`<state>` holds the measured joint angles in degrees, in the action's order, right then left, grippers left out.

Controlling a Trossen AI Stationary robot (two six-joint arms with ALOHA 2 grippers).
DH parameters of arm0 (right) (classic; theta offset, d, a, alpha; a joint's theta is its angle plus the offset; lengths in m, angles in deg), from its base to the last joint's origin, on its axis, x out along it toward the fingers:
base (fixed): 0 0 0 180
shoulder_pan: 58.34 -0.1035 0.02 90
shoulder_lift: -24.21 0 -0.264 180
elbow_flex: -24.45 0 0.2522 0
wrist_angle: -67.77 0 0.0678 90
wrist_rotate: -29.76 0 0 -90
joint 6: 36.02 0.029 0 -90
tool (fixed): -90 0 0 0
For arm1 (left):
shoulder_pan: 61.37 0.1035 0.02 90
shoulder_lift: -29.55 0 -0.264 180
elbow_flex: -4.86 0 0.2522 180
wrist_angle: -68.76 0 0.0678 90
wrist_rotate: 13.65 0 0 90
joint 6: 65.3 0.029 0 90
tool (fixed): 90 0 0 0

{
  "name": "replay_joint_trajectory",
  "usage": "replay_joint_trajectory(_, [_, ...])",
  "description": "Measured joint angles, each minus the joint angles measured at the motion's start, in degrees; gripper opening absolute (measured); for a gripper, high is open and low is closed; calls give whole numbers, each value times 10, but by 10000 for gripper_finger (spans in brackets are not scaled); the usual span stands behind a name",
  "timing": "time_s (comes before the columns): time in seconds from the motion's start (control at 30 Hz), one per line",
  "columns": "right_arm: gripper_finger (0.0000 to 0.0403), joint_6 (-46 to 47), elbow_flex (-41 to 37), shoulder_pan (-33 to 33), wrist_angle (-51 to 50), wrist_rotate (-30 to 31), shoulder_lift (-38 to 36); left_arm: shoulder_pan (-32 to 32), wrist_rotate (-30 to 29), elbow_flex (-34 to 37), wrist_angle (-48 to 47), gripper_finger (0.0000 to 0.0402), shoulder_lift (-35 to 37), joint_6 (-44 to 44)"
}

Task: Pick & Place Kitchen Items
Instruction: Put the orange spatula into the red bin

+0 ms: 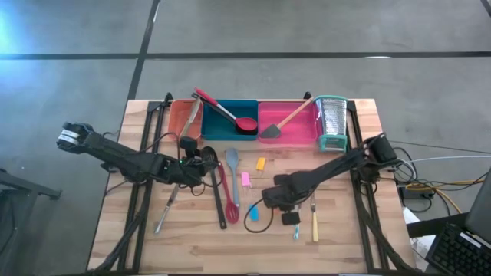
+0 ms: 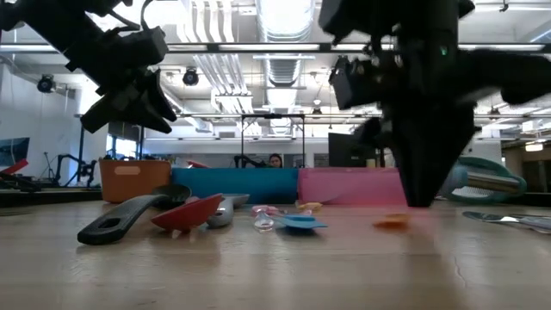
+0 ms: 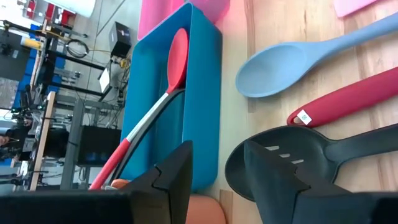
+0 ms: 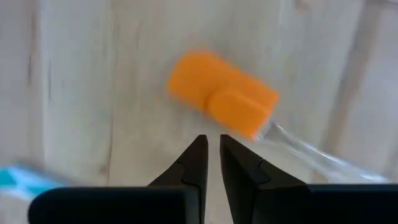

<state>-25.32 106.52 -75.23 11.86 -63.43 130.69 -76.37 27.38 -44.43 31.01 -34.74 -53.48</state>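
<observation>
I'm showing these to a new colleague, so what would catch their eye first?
Probably the row of orange, teal and pink rectangular trays along the table's far edge, with a red long-handled spoon lying across the teal one. Next, the scatter of slim utensils mid-table, where the right gripper points its nearly closed jaws at a small orange spatula.

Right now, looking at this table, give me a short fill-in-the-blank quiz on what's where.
1. The red spoon lies in the ____ tray.
2. The grater stands beside the ____ tray.
3. Just past the right gripper's nearly closed fingers lies a small ____ tool.

Missing words: teal; pink; orange
</observation>
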Motion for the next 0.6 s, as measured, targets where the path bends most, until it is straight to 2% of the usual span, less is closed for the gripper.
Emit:
replay_joint_trajectory(0.17, [34,-44,49,5,-49,28,-36,0,0,0,0,149,0,0])
replay_joint_trajectory(0.37, [45,-172,72,6,-77,49,-65,0,0,0,1,149,0,-13])
replay_joint_trajectory(0.6, [107,-164,66,6,-94,44,-52,0,0,1,0,149,0,-13])
